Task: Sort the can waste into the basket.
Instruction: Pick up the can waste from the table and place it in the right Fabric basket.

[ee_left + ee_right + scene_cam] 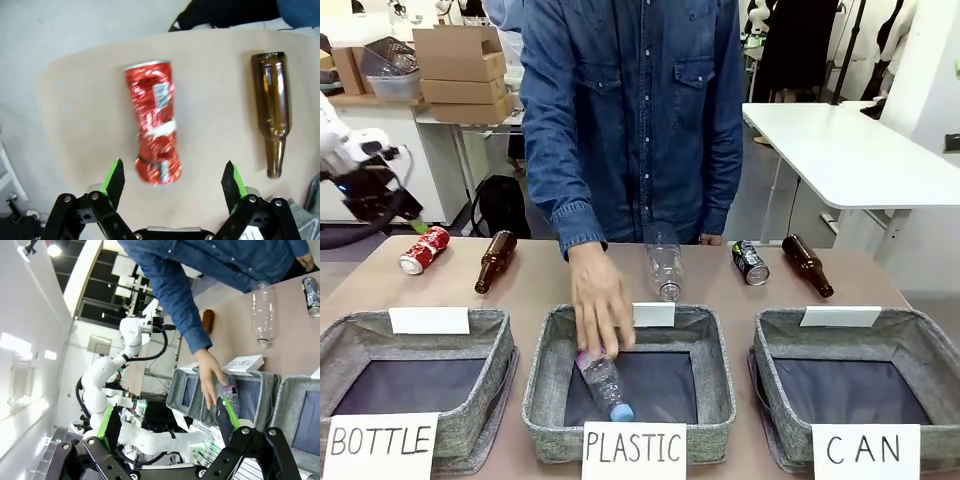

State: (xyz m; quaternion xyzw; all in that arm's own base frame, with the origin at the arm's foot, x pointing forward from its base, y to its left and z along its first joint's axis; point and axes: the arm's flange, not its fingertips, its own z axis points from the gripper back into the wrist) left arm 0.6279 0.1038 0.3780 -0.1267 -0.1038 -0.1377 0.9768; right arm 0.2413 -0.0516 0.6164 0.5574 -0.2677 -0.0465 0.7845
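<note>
White jointed arm (pixel 335 130), black left hand (pixel 173 172) with green pads (pixel 111 176), silver screws (pixel 94 196), person's blue denim shirt (pixel 640 100)

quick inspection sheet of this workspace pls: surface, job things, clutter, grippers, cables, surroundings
surface: tan table, three grey baskets along the near edge
job's things: dented red can lying far left; black can lying far right; CAN basket near right, nothing seen inside
clutter: brown bottle beside the red can, another beside the black can; clear bottle lying mid-table; second clear bottle in the PLASTIC basket under a hand; BOTTLE basket
grippers: left gripper open above the red can; right gripper open, raised, holding nothing
cables: black cable looped by the left arm
surroundings: person opposite, boxes, white table
</note>
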